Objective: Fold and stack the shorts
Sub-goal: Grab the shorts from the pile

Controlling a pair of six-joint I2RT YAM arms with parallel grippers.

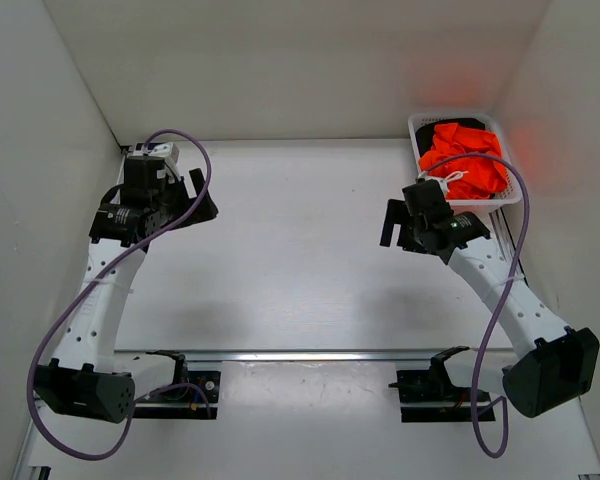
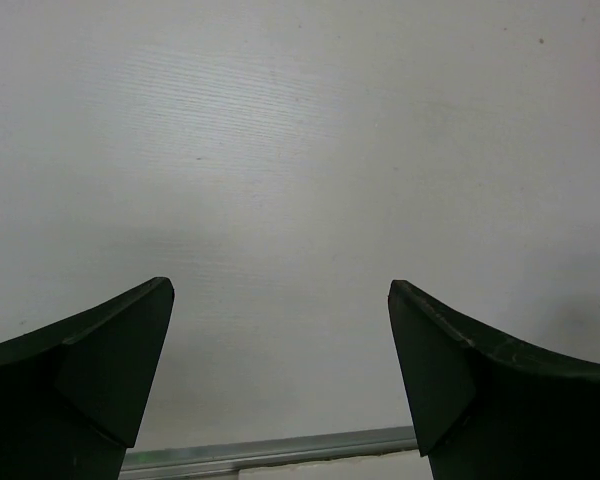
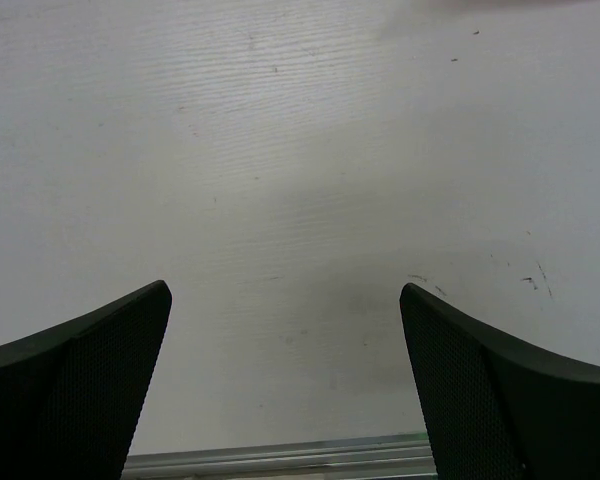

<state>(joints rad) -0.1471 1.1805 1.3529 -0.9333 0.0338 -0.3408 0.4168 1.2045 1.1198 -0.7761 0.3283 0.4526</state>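
The neon-orange shorts point(image 1: 464, 163) lie crumpled in a white basket point(image 1: 418, 128) at the back right corner, with a white drawstring point(image 1: 450, 178) showing at the near side. My right gripper point(image 1: 391, 226) is open and empty, hovering over the bare table just left of and nearer than the basket. In the right wrist view point(image 3: 285, 300) only white table shows between the jaws. My left gripper point(image 1: 202, 197) is open and empty at the back left. In the left wrist view point(image 2: 280, 300) it too is over bare table. The shorts show in neither wrist view.
White walls close in the table on the left, back and right. A metal rail point(image 1: 310, 354) runs across the near side in front of the arm bases. Purple cables point(image 1: 195, 150) loop off both arms.
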